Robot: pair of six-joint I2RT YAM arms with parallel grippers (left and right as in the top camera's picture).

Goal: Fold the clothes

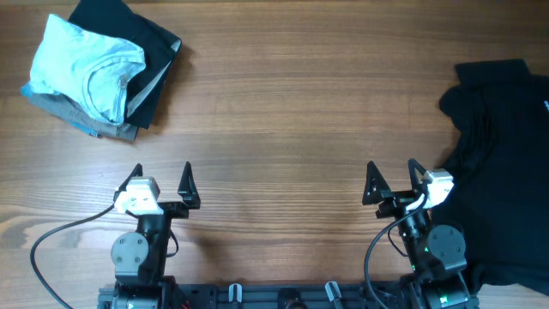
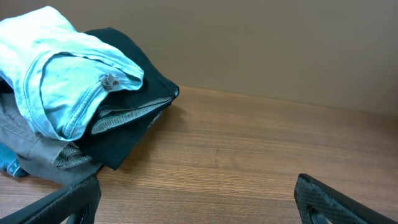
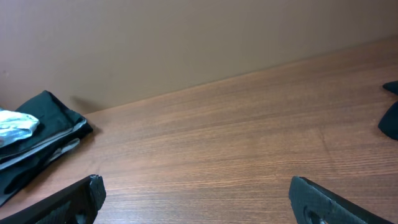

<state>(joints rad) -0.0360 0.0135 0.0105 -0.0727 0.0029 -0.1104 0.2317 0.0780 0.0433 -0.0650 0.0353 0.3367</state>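
Both tools sit nearest, at the near edge of the table (image 1: 283,112). The left tool (image 1: 162,168) and the right tool (image 1: 392,165) each have their jaws spread wide with nothing between them, and both wrist views show only bare wood between the fingers. The black T-shirt (image 1: 497,172) lies crumpled at the right end of the table, just beside the right tool. It runs out of the overhead view on the right and reaches down past that arm's base. It is bunched and not yet spread, so no fold has been started. I cannot tell from these views where the collar, sleeves or hem lie. The cloth looks soft, thin and light, so it will likely sag, drag and wrinkle rather than hold a shape, and a single pinch would probably lift only a bunch of it. Better holds would be on an outer edge or a corner, one tool on each, to pull it flat towards the open middle of the table. Well apart, at the far left corner, a light blue shirt (image 1: 86,64) rests on a dark garment (image 1: 154,39) and a grey garment (image 1: 64,110), and these are not part of the job.
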